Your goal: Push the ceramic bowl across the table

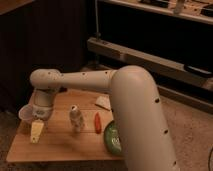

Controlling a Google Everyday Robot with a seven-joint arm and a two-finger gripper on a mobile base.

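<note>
The ceramic bowl (112,137) is dark green and glossy. It sits near the front right of the wooden table (60,142), and its right part is hidden behind my thick white arm. My gripper (36,129) hangs over the left end of the table, well left of the bowl and apart from it. It is just to the right of a small white cup (25,113).
A small upright bottle (76,119) stands mid-table, with a red elongated item (97,121) between it and the bowl. A pale flat item (103,102) lies well in from the back edge. A dark cabinet stands behind the table, with low shelving to the right.
</note>
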